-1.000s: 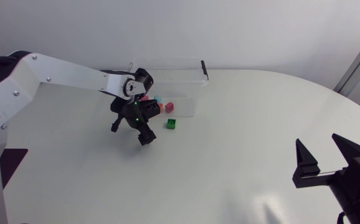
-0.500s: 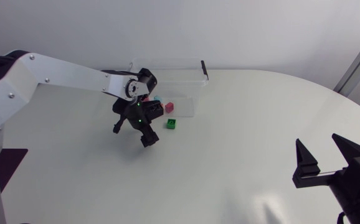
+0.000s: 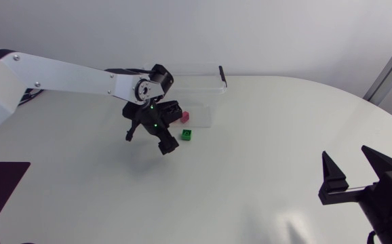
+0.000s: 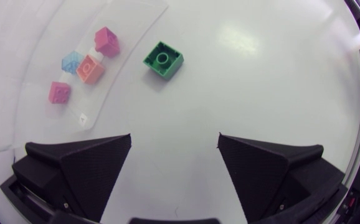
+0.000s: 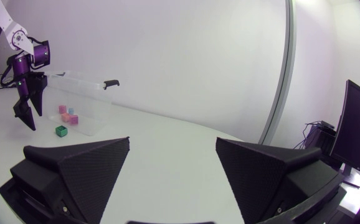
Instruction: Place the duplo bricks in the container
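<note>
A green duplo brick (image 3: 186, 134) lies on the white table just outside the clear container (image 3: 190, 83). In the left wrist view that green brick (image 4: 164, 60) is ahead of my open left gripper (image 4: 175, 140), which hovers above the table with nothing between its fingers. Several bricks lie inside the container (image 4: 124, 15): a magenta one (image 4: 107, 41), a blue one (image 4: 72, 61), a salmon one (image 4: 90, 68) and a pink one (image 4: 60, 92). From above, my left gripper (image 3: 150, 141) is just left of the green brick. My right gripper (image 3: 348, 163) stands open and empty far off at the front right.
The container has a black latch (image 3: 222, 74) at its right end and stands near the table's far edge. In the right wrist view, the container (image 5: 83, 93), green brick (image 5: 61, 130) and left gripper (image 5: 27, 106) are far ahead of my right gripper (image 5: 172, 146).
My left gripper has shifted a little to the right, closer to the green brick, and stayed open. The right arm has not moved.
</note>
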### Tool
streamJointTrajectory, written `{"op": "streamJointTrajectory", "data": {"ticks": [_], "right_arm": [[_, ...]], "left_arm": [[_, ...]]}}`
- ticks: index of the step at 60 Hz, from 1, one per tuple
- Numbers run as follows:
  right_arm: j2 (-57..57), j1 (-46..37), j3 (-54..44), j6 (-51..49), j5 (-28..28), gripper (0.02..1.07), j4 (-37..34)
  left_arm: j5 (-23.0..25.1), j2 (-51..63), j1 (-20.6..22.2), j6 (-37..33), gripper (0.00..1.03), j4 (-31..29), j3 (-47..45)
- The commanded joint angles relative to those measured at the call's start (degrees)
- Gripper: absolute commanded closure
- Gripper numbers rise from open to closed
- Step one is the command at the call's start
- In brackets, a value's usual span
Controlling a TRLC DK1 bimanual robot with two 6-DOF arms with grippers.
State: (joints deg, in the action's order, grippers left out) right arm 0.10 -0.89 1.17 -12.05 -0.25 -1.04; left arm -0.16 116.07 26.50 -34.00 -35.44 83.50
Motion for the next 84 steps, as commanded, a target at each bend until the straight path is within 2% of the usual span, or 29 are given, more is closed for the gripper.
{"op": "streamJointTrajectory", "data": {"ticks": [1, 12, 21, 34, 47, 62, 84], "right_arm": [[-0.4, -0.3, -1.2, -0.7, -0.5, 0.07, 0.6], [-0.4, -0.3, -1.2, -0.7, -0.5, 0.07, 0.5], [-0.4, -0.3, -1.2, -0.7, -0.5, 0.07, 0.5], [-0.4, -0.3, -1.2, -0.7, -0.5, 0.07, 0.6], [-0.4, -0.3, -1.2, -0.7, -0.5, 0.07, 0.5], [-0.4, -0.3, -1.2, -0.7, -0.5, 0.07, 0.5], [-0.4, -0.3, -1.2, -0.7, -0.5, 0.07, 0.5]], "left_arm": [[0.8, -1.3, 1.3, 2.1, 0.06, 0.6, 0.3], [0.9, 0.2, 2.2, 5.0, 0.06, 1.7, 3.3], [0.9, 1.8, 0.7, 10.9, 0.06, 3.9, 6.6], [0.9, 4.9, 0.9, 14.9, 0.06, 4.4, 8.3], [0.9, 5.8, 2.3, 21.1, 0.06, 4.4, 9.0], [0.6, 7.2, 6.4, 24.6, 0.06, 4.3, 10.3], [-2.8, 10.9, 4.9, 31.5, 0.06, 5.8, 11.5]]}}
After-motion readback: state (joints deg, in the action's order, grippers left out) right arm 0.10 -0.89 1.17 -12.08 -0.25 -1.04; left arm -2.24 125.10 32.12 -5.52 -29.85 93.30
